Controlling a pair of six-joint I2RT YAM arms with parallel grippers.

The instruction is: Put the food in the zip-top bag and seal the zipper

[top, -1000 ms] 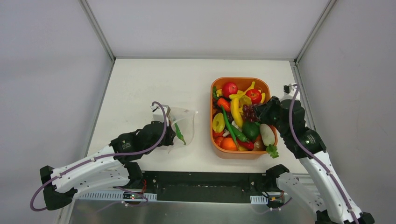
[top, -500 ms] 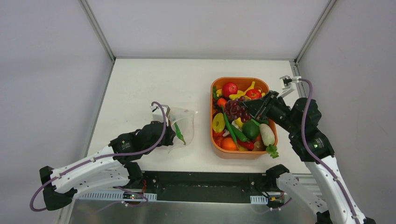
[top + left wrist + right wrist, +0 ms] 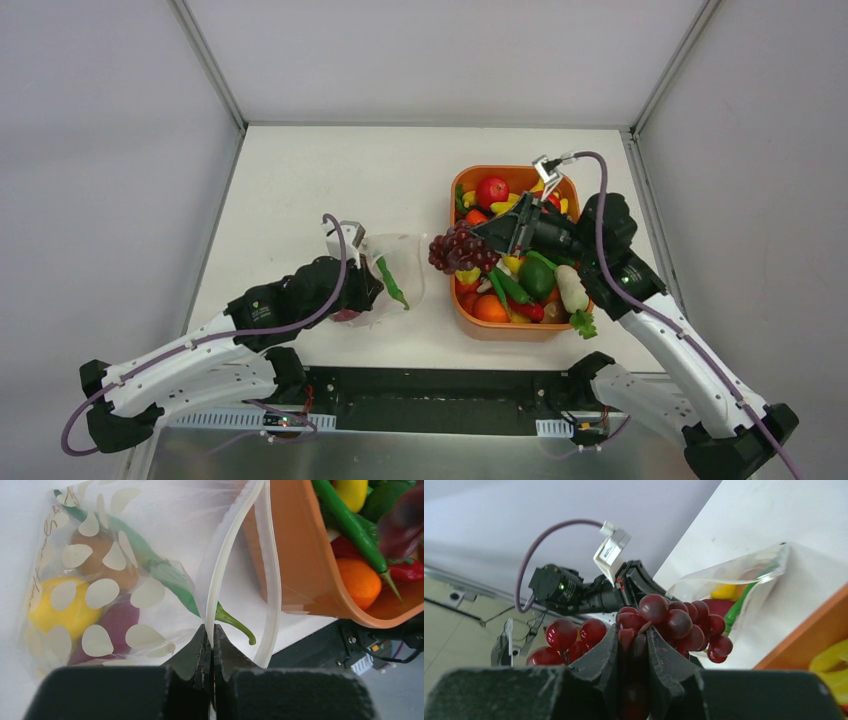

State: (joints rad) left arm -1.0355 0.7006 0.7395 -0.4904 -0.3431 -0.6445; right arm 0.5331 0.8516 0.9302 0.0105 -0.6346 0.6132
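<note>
The dotted clear zip-top bag (image 3: 398, 262) lies left of the orange tray, its mouth held open toward the tray. My left gripper (image 3: 211, 630) is shut on the whitish zipper (image 3: 218, 570) strip of the near lip. Inside the bag I see a yellow lemon (image 3: 59, 611), a brown piece, a purple piece and a green chilli (image 3: 167, 582) poking out of the mouth. My right gripper (image 3: 631, 630) is shut on a bunch of dark purple grapes (image 3: 458, 250), held in the air over the tray's left rim, just right of the bag's mouth (image 3: 744, 572).
The orange tray (image 3: 512, 331) at centre right holds several toy fruits and vegetables: red tomatoes (image 3: 491, 190), a green pepper (image 3: 537, 279), an orange (image 3: 357, 581), a white radish (image 3: 572, 288). White walls enclose the table; a black rail runs along the near edge.
My right gripper lifted the grapes out of the tray and carried them left toward the bag. The left gripper kept its hold on the zipper, shifting the bag slightly.
</note>
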